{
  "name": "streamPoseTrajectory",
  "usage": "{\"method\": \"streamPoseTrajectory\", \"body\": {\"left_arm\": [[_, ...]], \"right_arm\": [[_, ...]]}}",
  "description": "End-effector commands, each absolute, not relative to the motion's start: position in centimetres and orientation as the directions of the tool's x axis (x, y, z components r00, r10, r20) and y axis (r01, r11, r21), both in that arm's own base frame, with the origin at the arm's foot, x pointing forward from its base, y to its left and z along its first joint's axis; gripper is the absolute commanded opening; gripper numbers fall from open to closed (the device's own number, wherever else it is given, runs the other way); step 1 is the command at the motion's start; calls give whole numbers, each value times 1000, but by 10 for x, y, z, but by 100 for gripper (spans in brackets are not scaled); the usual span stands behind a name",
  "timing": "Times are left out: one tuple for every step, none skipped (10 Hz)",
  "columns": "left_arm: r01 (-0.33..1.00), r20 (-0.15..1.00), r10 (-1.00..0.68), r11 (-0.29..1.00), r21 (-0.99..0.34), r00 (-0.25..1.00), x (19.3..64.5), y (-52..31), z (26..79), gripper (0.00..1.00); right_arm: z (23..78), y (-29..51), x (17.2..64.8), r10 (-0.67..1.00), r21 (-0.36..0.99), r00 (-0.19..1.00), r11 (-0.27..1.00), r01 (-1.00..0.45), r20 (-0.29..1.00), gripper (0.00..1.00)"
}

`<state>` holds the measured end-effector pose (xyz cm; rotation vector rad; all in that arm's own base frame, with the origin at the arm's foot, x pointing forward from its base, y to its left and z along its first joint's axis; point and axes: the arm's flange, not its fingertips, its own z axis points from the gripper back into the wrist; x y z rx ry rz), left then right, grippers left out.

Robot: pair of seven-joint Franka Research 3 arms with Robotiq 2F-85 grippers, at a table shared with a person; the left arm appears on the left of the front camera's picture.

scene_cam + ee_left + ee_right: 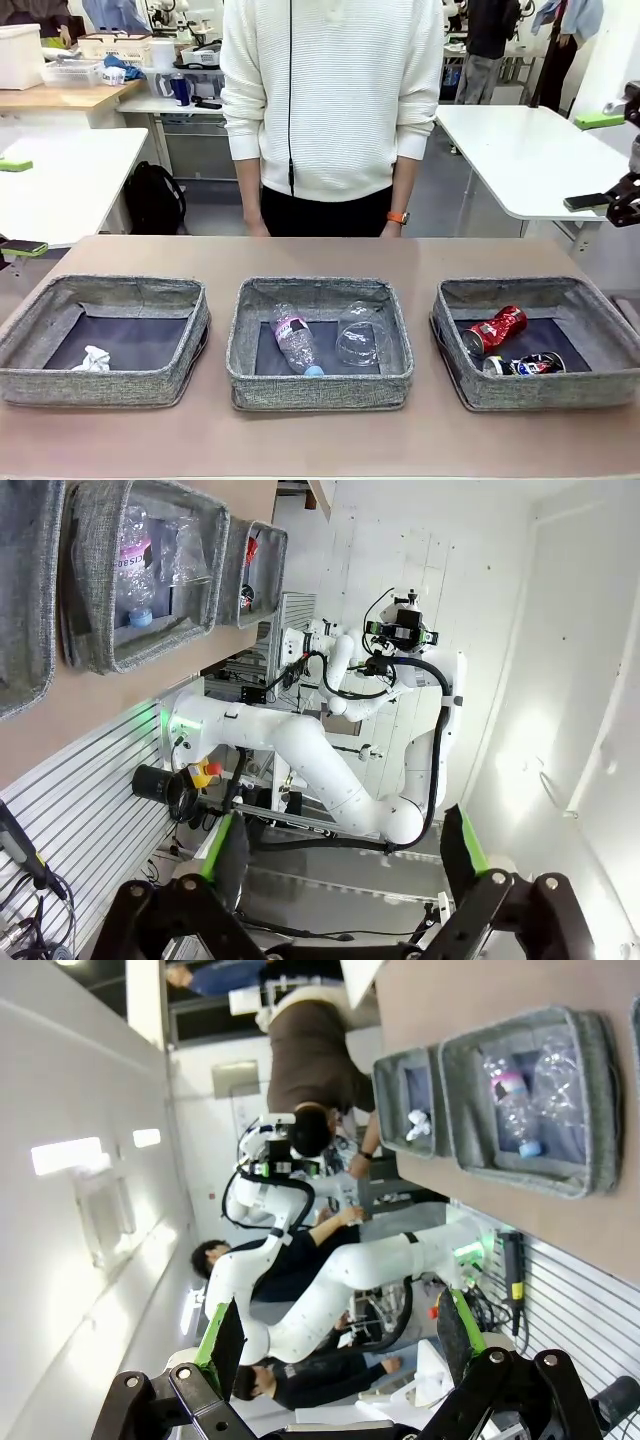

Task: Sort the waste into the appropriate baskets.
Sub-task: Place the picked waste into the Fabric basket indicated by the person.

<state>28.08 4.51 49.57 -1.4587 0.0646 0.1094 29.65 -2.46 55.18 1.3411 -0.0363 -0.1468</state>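
Three grey baskets stand in a row on the table. The left basket (100, 385) (392, 1080) holds a white paper wad (92, 359) (418, 1125). In the middle basket (320, 388) (95, 600) (590, 1185) lie a clear bottle (296, 342) (135, 565) (510, 1100) and a clear plastic cup (362, 335) (560, 1070). A crushed red can (497, 329) and a black-and-white can (527, 365) rest in the right basket (550, 392) (262, 580). My left gripper (20, 207) (345, 845) hangs open at the far left edge, and my right gripper (592, 160) (340, 1340) hangs open at the far right, both holding nothing.
A person in a white sweater (330, 100) stands at the far side behind the middle basket, arms down. White tables (520, 150) stand behind on both sides. A bare strip of brown tabletop (320, 440) runs in front of the baskets.
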Motion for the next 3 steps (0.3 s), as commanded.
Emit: {"method": "streamPoseTrajectory", "body": {"left_arm": [[-119, -116, 31, 104, -987, 993, 278, 44, 500, 100], [-119, -116, 31, 104, -987, 993, 278, 44, 500, 100], [-119, -116, 31, 104, -987, 993, 278, 44, 500, 100]], "right_arm": [[553, -22, 300, -140, 976, 989, 201, 80, -52, 100], [553, -22, 300, -140, 976, 989, 201, 80, -52, 100], [553, -22, 300, -140, 976, 989, 201, 80, -52, 100]]}}
